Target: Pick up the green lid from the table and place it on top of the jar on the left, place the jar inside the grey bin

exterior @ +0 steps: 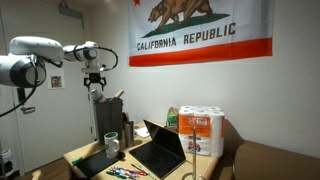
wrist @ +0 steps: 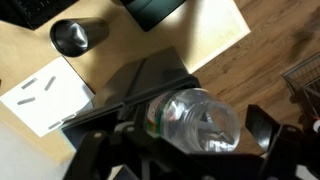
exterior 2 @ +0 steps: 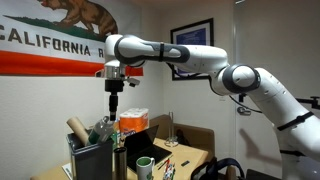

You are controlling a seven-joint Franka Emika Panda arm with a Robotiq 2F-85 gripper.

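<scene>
We see the claw (exterior 2: 115,97) hanging high over the table (wrist: 210,30), its two fingers spread wide and gripping nothing. In the wrist view a clear bottle (wrist: 197,120) stands right below it, and the grey bin (wrist: 140,85) shows on the table past it. The jar (exterior: 112,146) stands in the grey bin. A small green spot beside the markers (exterior 2: 167,170) may be the green lid (exterior 2: 144,162), but we cannot tell.

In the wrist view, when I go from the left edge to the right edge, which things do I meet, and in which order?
white sheet → clear bottle → wire basket. The dark cup overlaps the sheet, so it is left out.
</scene>
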